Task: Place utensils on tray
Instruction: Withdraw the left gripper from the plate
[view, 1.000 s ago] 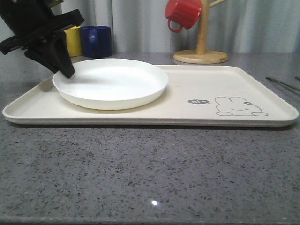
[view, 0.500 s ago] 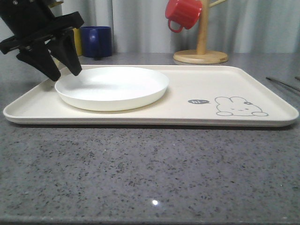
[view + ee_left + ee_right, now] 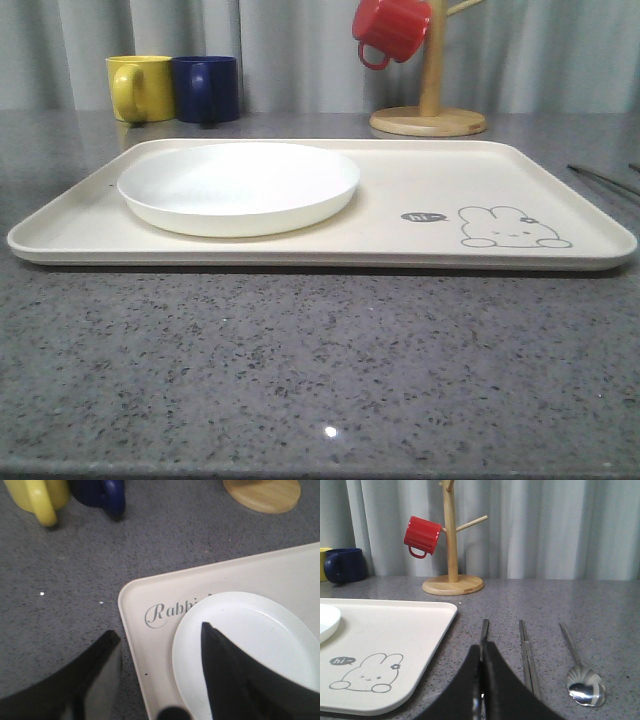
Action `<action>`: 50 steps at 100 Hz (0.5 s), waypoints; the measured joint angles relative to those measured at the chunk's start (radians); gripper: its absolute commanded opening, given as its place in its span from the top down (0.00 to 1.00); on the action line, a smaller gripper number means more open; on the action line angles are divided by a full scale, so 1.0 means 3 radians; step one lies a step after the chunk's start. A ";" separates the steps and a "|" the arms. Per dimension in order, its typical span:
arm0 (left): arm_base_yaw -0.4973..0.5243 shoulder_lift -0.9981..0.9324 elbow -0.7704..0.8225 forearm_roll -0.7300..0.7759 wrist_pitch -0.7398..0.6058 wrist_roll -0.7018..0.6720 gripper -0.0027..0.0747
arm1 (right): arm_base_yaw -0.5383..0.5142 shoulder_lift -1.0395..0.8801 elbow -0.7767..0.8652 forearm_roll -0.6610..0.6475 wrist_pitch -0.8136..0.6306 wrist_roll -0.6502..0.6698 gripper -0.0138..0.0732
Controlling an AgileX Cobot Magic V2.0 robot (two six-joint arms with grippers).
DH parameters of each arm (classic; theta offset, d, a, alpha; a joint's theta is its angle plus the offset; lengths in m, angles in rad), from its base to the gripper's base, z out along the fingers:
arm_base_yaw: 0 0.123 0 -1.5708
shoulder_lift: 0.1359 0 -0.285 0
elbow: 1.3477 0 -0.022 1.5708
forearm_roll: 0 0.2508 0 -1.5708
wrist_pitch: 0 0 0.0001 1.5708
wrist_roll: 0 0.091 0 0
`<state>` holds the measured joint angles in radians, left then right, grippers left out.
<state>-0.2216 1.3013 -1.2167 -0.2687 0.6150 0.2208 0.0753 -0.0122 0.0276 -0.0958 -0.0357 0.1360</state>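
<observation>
Three utensils lie on the grey counter point(image 3: 600, 610) just beside the tray point(image 3: 415, 625), none of them on it yet: a fork point(image 3: 484, 630) nearest the tray's edge, a pair of metal sticks point(image 3: 526, 650) next to it, then the spoon point(image 3: 584, 687) farthest out. Your right gripper point(image 3: 481, 690) has its fingers pressed together with nothing between them, hanging low over the fork's handle; you will need to spread them before you can pinch anything. Your left gripper point(image 3: 155, 675) is half open and empty above the tray's corner, one finger over the counter and the other over the white plate point(image 3: 250, 645), which sits on the tray partly covering the "Rabbit" script point(image 3: 167, 612). The risks from here, as I judge them: all three pieces are thin, flat and likely slick, so a shallow pinch could skid off or scrape the stone. The sticks lie close to the fork, so wide jaws may nudge or catch them too. Held at one end, a long piece can swing and clip the tray's raised rim. Bringing the left arm down could bump the plate.
</observation>
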 measured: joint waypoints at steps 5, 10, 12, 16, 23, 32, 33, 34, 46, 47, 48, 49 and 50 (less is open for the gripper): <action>0.0000 -0.0246 0.0222 0.0041 -0.0151 -0.0005 0.51 | 0.0000 0.0000 0.0000 0.0000 0.0000 0.0000 0.92; 0.0000 -0.0494 0.0445 0.0059 -0.0297 -0.0005 0.51 | 0.0000 0.0000 0.0000 0.0000 0.0000 0.0000 0.92; 0.0000 -0.0603 0.0541 0.0063 -0.0361 -0.0008 0.51 | 0.0000 0.0000 0.0000 0.0000 0.0000 0.0000 0.92; 0.0000 -0.0819 0.0732 0.0080 -0.0461 -0.0008 0.51 | 0.0000 0.0000 0.0000 0.0000 0.0000 0.0000 0.92; 0.0000 -0.1181 0.1044 0.0103 -0.0650 -0.0008 0.51 | 0.0000 0.0000 0.0000 0.0000 0.0000 0.0000 0.92; 0.0000 -0.1639 0.1429 0.0134 -0.0853 -0.0013 0.51 | 0.0000 0.0000 0.0000 0.0000 0.0000 0.0000 0.92; 0.0000 -0.1674 0.1458 0.0135 -0.0877 -0.0013 0.51 | 0.0000 0.0000 0.0000 0.0000 0.0000 0.0000 0.92; 0.0000 -0.1741 0.1485 0.0142 -0.0890 -0.0013 0.51 | 0.0000 0.0000 0.0000 0.0000 0.0000 0.0000 0.92; 0.0000 -0.2288 0.1914 0.0198 -0.1004 -0.0013 0.51 | 0.0000 0.0000 0.0000 0.0000 0.0000 0.0000 0.92; 0.0000 -0.2318 0.1934 0.0206 -0.1004 -0.0013 0.51 | 0.0000 0.0000 0.0000 0.0000 0.0000 0.0000 0.92; 0.0000 -0.2376 0.1954 0.0208 -0.1010 -0.0013 0.51 | 0.0000 0.0000 0.0000 0.0000 0.0000 0.0000 0.92; 0.0000 -0.2404 0.1991 0.0216 -0.1011 -0.0013 0.51 | 0.0000 0.0000 0.0000 0.0000 0.0000 0.0000 0.92; 0.0000 -0.2460 0.2010 0.0227 -0.1011 -0.0013 0.51 | 0.0000 0.0000 0.0000 0.0000 0.0000 0.0000 0.92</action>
<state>-0.2216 0.5633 -0.6138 -0.2006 0.3118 0.2168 0.0753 -0.0122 0.0276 -0.0958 -0.0357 0.1360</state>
